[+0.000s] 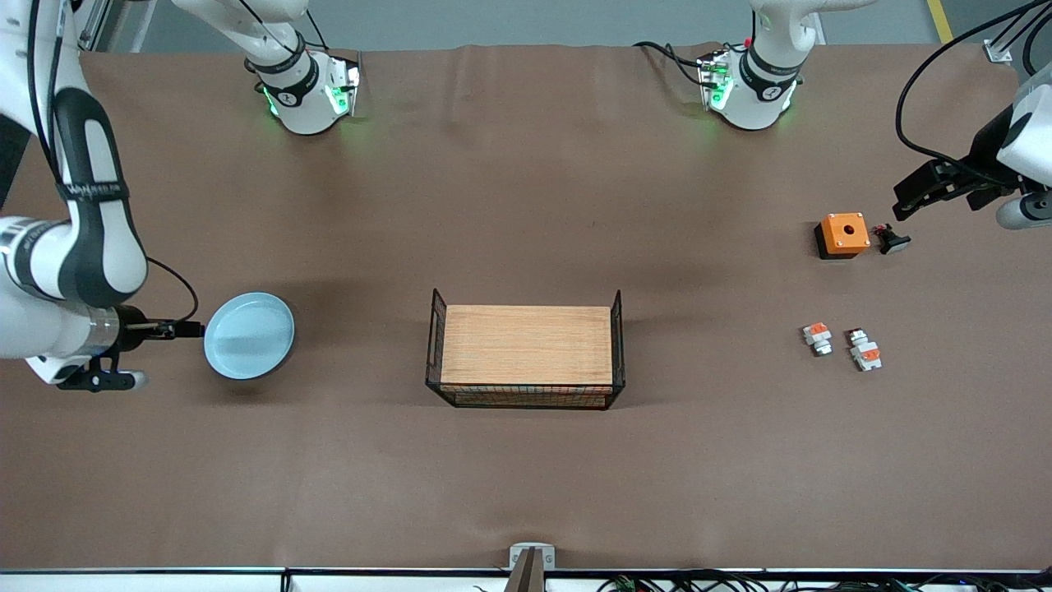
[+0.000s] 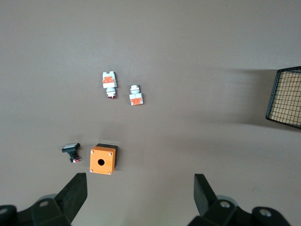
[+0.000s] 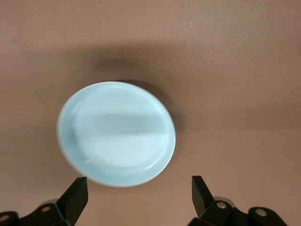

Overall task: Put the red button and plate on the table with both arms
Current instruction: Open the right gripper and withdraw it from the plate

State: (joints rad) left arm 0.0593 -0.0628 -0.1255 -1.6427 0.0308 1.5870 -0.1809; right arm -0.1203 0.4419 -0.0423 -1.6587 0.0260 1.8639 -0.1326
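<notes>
The red button (image 1: 865,349) lies on the brown table (image 1: 526,477) near the left arm's end, beside its shorter twin (image 1: 818,338). It also shows in the left wrist view (image 2: 109,84), with the twin (image 2: 136,95) next to it. The pale blue plate (image 1: 248,335) rests on the table near the right arm's end and shows in the right wrist view (image 3: 116,133). My left gripper (image 1: 908,200) is open and empty in the air beside the orange box; its jaws (image 2: 140,179) stand wide apart. My right gripper (image 1: 107,380) is open and empty just beside the plate's rim (image 3: 139,180).
A black wire crate with a wooden top (image 1: 526,349) stands mid-table. An orange box with a hole (image 1: 842,234) and a small black part (image 1: 892,240) lie farther from the front camera than the buttons. The crate's corner shows in the left wrist view (image 2: 286,98).
</notes>
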